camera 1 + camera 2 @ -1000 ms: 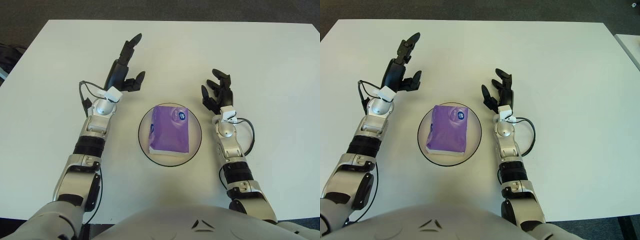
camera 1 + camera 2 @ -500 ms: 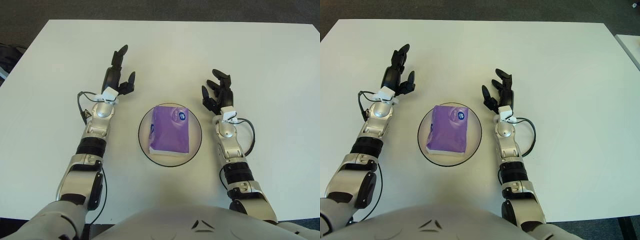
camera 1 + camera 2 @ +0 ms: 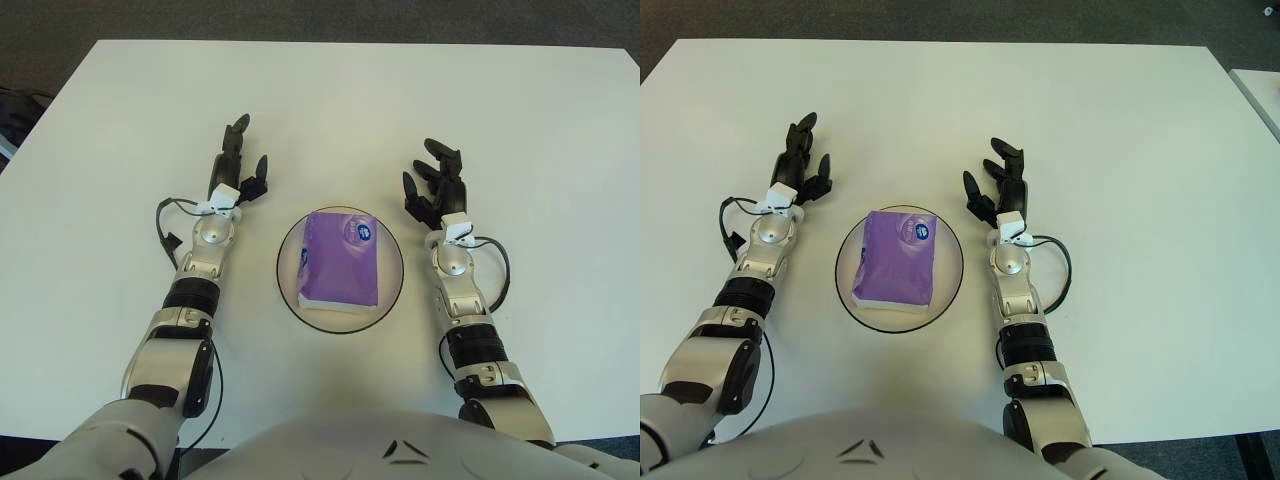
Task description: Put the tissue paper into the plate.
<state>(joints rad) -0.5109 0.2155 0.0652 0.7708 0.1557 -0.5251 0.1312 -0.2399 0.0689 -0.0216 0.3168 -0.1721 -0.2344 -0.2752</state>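
Observation:
A purple tissue pack (image 3: 340,259) lies flat inside the round clear plate (image 3: 288,283) at the near middle of the white table. My left hand (image 3: 238,165) is to the left of the plate, fingers spread and holding nothing. On the plate's right side my right hand (image 3: 436,184) shows with fingers spread, also holding nothing. Neither hand touches the plate or the pack.
The white table (image 3: 520,120) stretches wide behind and to both sides of the plate. Dark floor shows beyond its far edge. A second white surface (image 3: 1268,95) peeks in at the far right.
My left hand has drawn back toward me and lowered, ending closer to the plate's left side. The right hand, plate and tissue pack have not moved.

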